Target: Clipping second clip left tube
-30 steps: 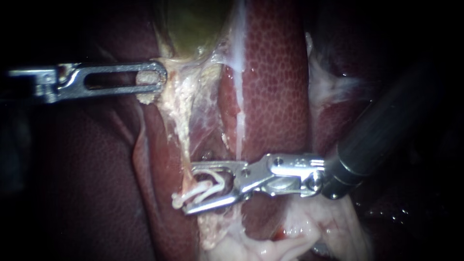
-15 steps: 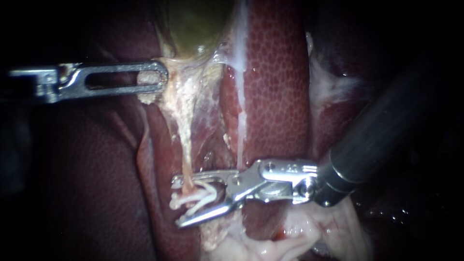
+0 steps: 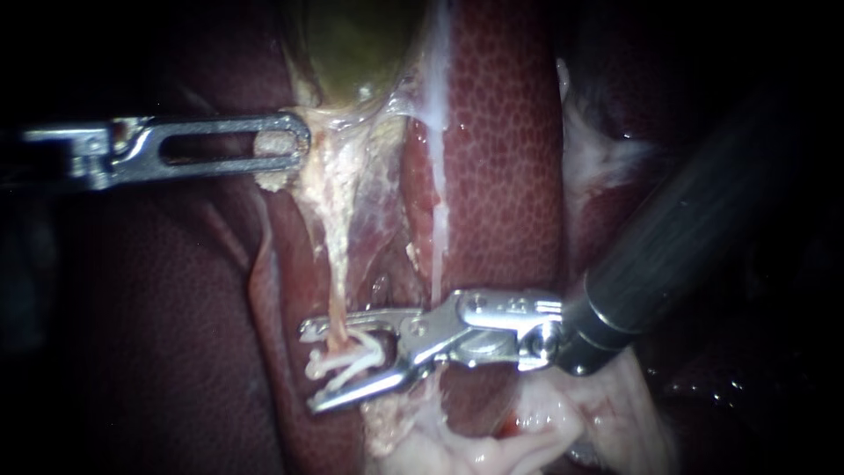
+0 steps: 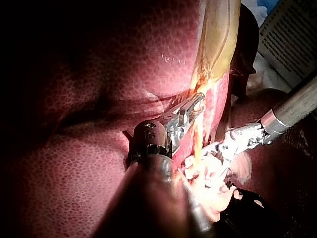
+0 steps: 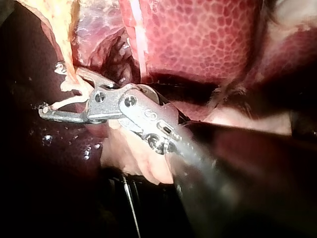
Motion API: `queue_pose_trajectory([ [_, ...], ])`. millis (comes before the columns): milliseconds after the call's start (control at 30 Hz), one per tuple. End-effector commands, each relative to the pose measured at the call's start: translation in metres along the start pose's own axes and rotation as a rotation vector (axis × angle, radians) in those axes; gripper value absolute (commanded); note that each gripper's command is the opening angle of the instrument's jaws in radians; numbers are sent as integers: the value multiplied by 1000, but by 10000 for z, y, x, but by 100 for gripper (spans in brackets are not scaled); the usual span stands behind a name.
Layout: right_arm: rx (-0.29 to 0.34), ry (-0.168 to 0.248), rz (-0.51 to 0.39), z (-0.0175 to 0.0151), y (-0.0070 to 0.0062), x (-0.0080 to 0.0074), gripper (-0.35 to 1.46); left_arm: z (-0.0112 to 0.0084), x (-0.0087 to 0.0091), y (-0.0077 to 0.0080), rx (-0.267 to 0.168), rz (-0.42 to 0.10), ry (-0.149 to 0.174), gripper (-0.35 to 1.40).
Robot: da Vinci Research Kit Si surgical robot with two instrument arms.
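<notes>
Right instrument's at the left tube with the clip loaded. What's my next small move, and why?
Probably close the right instrument to fire the clip: it stands open, and the left tube appears to run between its tips, inside the clip.

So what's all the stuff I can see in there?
liver: one, dark red, all around.
gallbladder: one, greenish yellow, top middle.
tube: one, pale, runs down from the gallbladder into the right instrument's jaws.
clip: one, white, between those jaws.
pale tissue: one lump, pinkish white, under the right instrument.
left instrument: one, silver, jaws shut on the gallbladder's pale lower end.
right instrument: one, silver jaws on a dark shaft, jaws open around the tube.
</notes>
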Motion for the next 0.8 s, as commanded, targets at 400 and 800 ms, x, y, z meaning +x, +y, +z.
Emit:
queue_pose_trajectory([
  [400,-3,0,0,-7,9,-6,46,0,0,0,-3,0,-2,-35],
  [800,-2,-1,-2,-10,12,-9,22,0,0,0,-3,0,-2,-35],
])
